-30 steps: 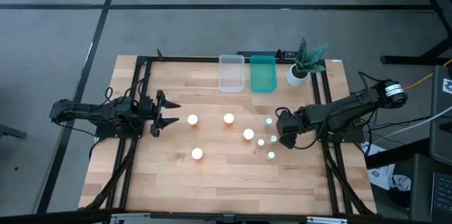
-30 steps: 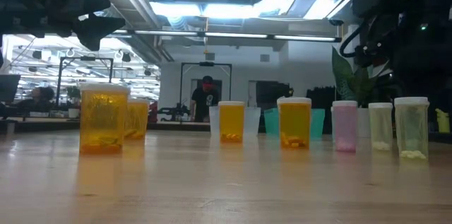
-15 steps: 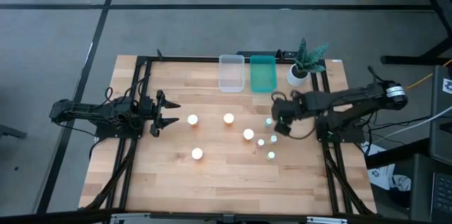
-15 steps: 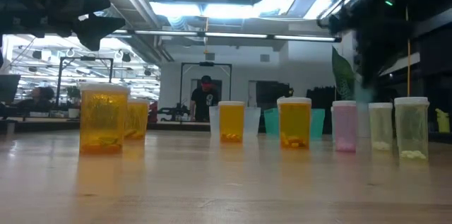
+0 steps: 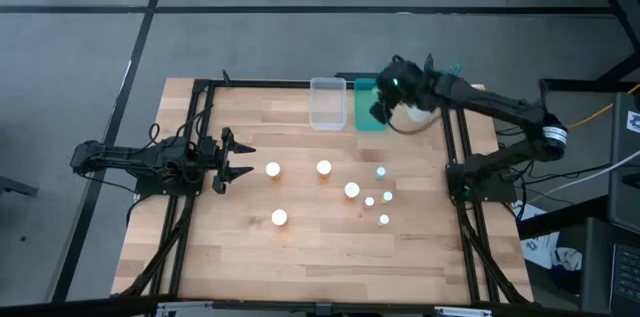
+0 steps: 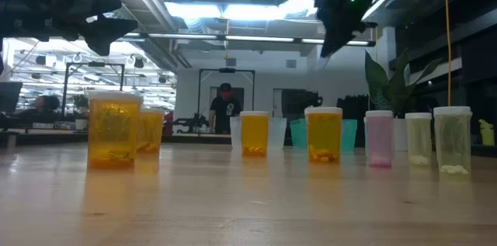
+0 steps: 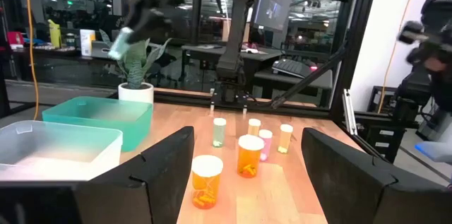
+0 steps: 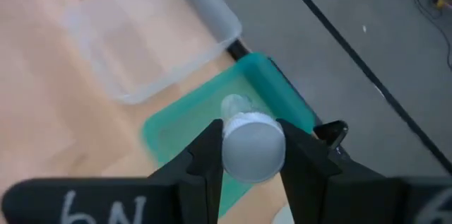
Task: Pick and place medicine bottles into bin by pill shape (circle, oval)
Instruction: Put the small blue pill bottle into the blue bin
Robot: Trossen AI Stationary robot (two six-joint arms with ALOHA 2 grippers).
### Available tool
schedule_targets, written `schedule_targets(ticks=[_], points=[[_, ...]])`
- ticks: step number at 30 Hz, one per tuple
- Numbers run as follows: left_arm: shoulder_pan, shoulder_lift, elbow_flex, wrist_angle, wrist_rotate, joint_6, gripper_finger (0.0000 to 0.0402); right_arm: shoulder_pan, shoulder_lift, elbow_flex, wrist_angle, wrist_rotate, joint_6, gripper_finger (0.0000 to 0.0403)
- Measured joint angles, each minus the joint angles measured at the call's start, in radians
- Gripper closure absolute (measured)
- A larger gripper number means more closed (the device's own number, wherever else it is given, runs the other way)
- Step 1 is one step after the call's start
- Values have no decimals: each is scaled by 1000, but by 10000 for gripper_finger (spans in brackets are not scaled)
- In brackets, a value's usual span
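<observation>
My right gripper is clamped on a small bottle by its white cap, hanging above the teal bin at the bench's far edge, with the clear bin beside it. I judge this the placing step; next I should lower and release inside the teal walls. My left gripper waits spread apart near the orange bottles.

Even, bright light falls on the table from above, shadows faint; white caps glare to blown-out spots; low view backlit by ceiling strip lights, arms silhouetted; right wrist view motion-blurred throughout
</observation>
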Motion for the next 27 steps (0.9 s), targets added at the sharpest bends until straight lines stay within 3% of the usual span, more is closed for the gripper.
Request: schedule_targets(ticks=[11,21,27], points=[[0,0,0,0,0,-6,147,-218,336,89,-3,-180,-109,285],[0,0,0,0,0,25,147,-234,473,154,33,-185,-159,289],[0,0,0,-1,0,24,147,-238,523,162,38,-273,-163,279]])
